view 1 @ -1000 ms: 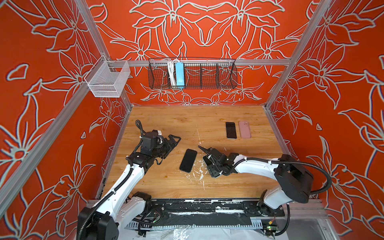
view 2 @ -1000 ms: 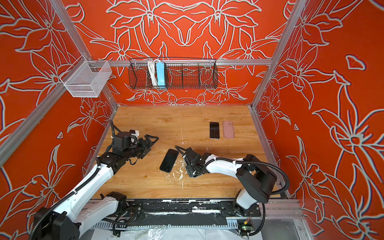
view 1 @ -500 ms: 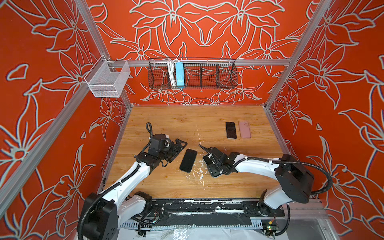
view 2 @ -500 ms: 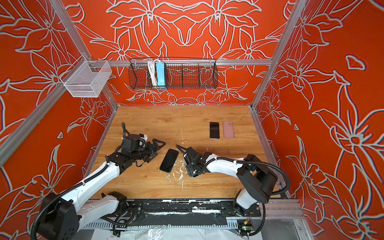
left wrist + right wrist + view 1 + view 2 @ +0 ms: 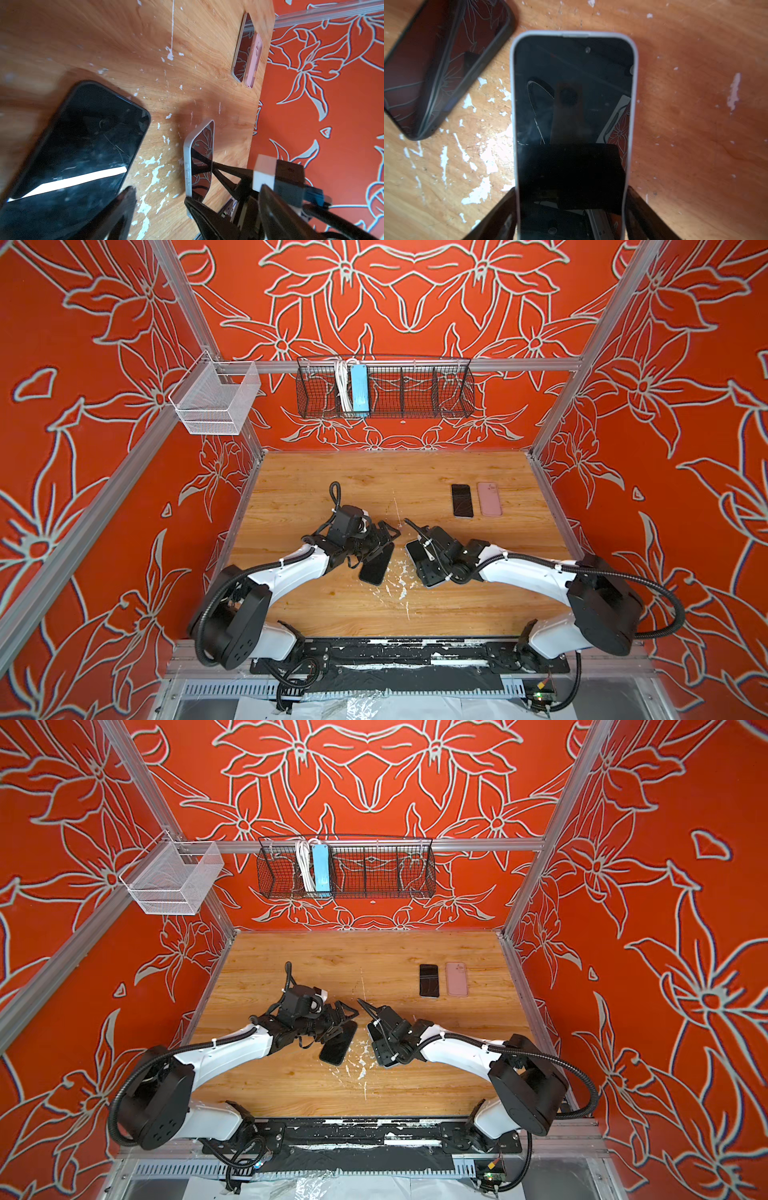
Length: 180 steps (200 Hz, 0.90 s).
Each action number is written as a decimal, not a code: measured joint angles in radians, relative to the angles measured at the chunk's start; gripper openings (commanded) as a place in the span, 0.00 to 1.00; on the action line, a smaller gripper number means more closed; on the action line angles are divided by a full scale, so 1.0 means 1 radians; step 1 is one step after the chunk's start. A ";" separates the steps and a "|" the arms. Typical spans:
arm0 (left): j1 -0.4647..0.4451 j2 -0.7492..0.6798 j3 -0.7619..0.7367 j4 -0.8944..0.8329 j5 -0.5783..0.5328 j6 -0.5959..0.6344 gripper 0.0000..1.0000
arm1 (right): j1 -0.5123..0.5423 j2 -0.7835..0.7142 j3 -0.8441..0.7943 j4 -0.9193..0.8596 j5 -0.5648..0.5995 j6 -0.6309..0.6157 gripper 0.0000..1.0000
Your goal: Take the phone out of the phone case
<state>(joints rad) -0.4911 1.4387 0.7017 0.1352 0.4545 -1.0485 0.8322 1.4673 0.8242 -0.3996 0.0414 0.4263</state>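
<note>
our right hand (image 5: 571,188) pinches the phone (image 5: 573,93) across its width, one finger (image 5: 500,212) pressed on each long edge at the near end. this leaves the far end and most of the screen free. we judge this to be a steadying grip: it fixes the body so the pale case (image 5: 512,104) can be peeled away at the free end. the case looks soft and matte, an off-white rim with rounded corners wrapped snugly around a glossy black glass face that mirrors the camera. the phone is not yet out of it. it sits just right of the desk's middle, low over the wood; we cannot tell whether it touches.

our left hand (image 5: 384,544) is spread, with nothing between its fingers. it hangs over the far end of a black phone (image 5: 83,145) that lies flat on the desk (image 5: 374,472), just left of the held one. that slab is shiny and scratched, with a dark rounded border; we cannot tell whether the border is a case. we judge that the left hand must cross to the pale rim before it can help peel.

the desk is warm wood grain, chipped with white flecks (image 5: 488,158) between the two phones. at the far right a bare dark phone (image 5: 462,500) and a matte pink case (image 5: 489,499) lie side by side.
</note>
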 measured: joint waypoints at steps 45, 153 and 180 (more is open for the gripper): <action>-0.068 0.124 0.067 0.064 0.013 -0.008 0.84 | -0.002 -0.053 0.028 -0.019 -0.010 -0.002 0.45; -0.119 0.183 0.134 0.149 0.023 -0.026 0.43 | -0.044 -0.098 0.047 -0.021 -0.039 0.004 0.45; -0.126 0.183 0.134 0.166 0.025 -0.027 0.41 | -0.062 -0.099 0.050 -0.014 -0.055 0.005 0.45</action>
<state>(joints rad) -0.6170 1.6222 0.8356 0.3016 0.4793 -1.0760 0.7700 1.3685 0.8738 -0.4133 -0.0139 0.4313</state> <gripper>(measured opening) 0.414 0.754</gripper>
